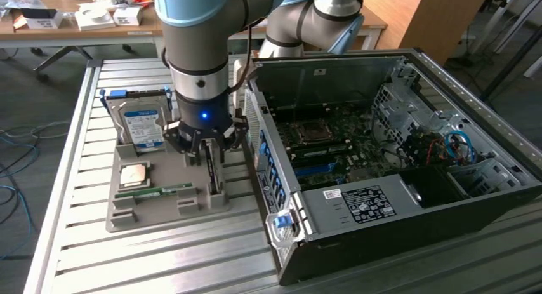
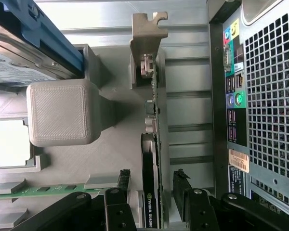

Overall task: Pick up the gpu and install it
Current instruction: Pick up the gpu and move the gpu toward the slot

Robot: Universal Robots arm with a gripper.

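Gpu stands on edge in the grey tray, left of centre in the exterior view, just beside the open computer case. The gripper hangs directly above, fingers spread and straddling the card, whose long axis runs between them.

Your work surface: slatted aluminium table, ribs running across, raised rail along the edge on the exterior view's left. Two things sit directly on it. Grey moulded holder tray, flat, toward the exterior view's left. Open computer case, on its side, toward the right. You'll see a narrow strip of bare slats between them.
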